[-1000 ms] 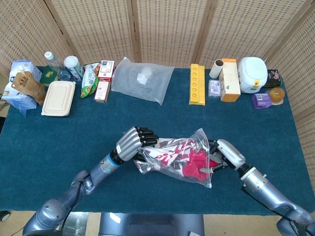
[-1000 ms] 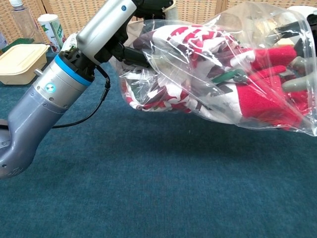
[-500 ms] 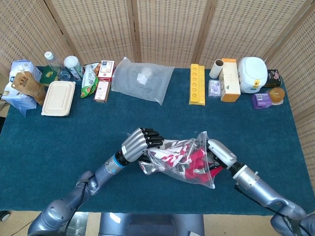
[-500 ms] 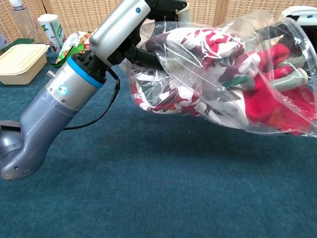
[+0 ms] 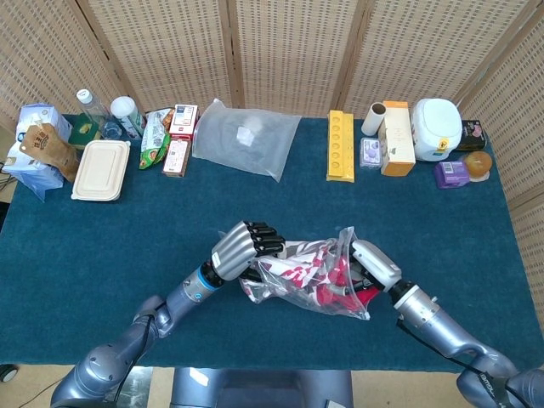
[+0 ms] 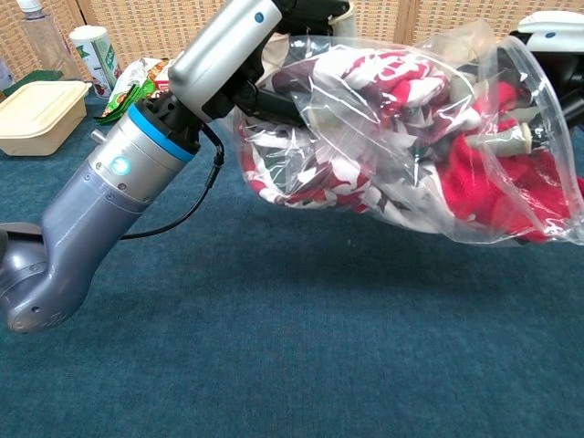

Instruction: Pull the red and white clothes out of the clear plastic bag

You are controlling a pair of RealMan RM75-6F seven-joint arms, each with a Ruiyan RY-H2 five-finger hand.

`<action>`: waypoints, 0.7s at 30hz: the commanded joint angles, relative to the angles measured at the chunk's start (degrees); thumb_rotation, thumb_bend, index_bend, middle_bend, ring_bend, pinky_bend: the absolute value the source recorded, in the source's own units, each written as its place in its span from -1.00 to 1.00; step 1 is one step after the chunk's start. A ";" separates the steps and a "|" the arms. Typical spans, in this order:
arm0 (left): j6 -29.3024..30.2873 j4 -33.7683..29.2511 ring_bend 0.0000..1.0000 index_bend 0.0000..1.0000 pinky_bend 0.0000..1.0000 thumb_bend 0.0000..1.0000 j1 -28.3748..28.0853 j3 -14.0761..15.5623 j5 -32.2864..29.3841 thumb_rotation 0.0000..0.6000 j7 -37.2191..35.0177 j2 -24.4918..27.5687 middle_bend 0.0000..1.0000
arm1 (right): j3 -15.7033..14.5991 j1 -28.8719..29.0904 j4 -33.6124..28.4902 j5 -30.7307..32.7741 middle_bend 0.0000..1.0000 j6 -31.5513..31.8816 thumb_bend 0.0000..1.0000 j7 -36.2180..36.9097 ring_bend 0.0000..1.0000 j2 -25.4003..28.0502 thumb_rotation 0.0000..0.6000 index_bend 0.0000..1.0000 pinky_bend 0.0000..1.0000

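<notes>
The clear plastic bag (image 5: 316, 293) is held off the blue table (image 5: 127, 229) between my two hands. It is stuffed with the red and white clothes (image 5: 297, 274). My left hand (image 5: 242, 246) grips the bag's left end, fingers closed around plastic and cloth. My right hand (image 5: 370, 262) reaches into the bag's right, open end. In the chest view the bag (image 6: 365, 178) fills the upper right, with the patterned clothes (image 6: 383, 78) inside it. The right hand's fingers (image 6: 497, 141) show through the plastic, curled into the bunched red cloth. My left hand (image 6: 274, 36) is largely in view at the bag's left end.
Along the back edge stand a flat clear bag (image 5: 245, 136), a yellow tray (image 5: 340, 144), a lidded food container (image 5: 100, 168), a white cooker (image 5: 436, 127), bottles and several small boxes. The screen wall stands behind them.
My right hand has pushed leftward, deeper into the bag, and the left hand has shifted slightly right. The bag is now shorter and more bunched, with the red cloth gathered up.
</notes>
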 commanded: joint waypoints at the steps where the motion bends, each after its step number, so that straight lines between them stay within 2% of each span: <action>1: -0.15 0.14 0.30 0.74 0.41 -0.13 0.02 0.12 0.00 1.00 0.12 -0.11 0.31 | 0.03 -0.06 -0.36 0.22 1.00 0.23 -0.32 -0.56 1.00 -0.02 1.00 0.36 1.00; 10: -0.99 0.25 0.29 0.74 0.37 -0.19 0.26 0.51 -0.14 1.00 0.10 -0.23 0.31 | 0.08 -0.65 -1.17 1.38 1.00 0.97 -0.32 -2.97 1.00 -0.51 1.00 0.51 1.00; 14: -2.90 -0.09 0.25 0.70 0.29 -0.41 0.93 1.27 -0.10 1.00 -0.14 0.24 0.31 | -0.03 -1.05 -0.96 2.37 1.00 0.88 -0.32 -4.75 1.00 -0.79 1.00 0.54 1.00; 17: -5.81 -1.17 0.10 0.33 0.18 -0.65 1.59 1.72 -0.47 1.00 -0.41 0.97 0.17 | -0.15 -1.60 -0.92 3.46 1.00 0.91 -0.31 -6.47 1.00 -1.00 1.00 0.55 1.00; 19: -7.89 -2.55 -0.05 -0.08 0.06 -0.77 1.92 1.76 -0.95 1.00 -0.50 1.61 -0.03 | -0.17 -1.98 -0.84 4.39 1.00 0.86 -0.31 -8.15 1.00 -1.22 1.00 0.56 1.00; 21: -11.44 -5.26 -0.19 -0.40 -0.04 -0.83 2.21 2.09 -1.42 1.00 -0.30 3.11 -0.19 | -0.05 -2.48 -0.96 6.10 1.00 0.72 -0.30 -11.46 1.00 -1.67 1.00 0.56 1.00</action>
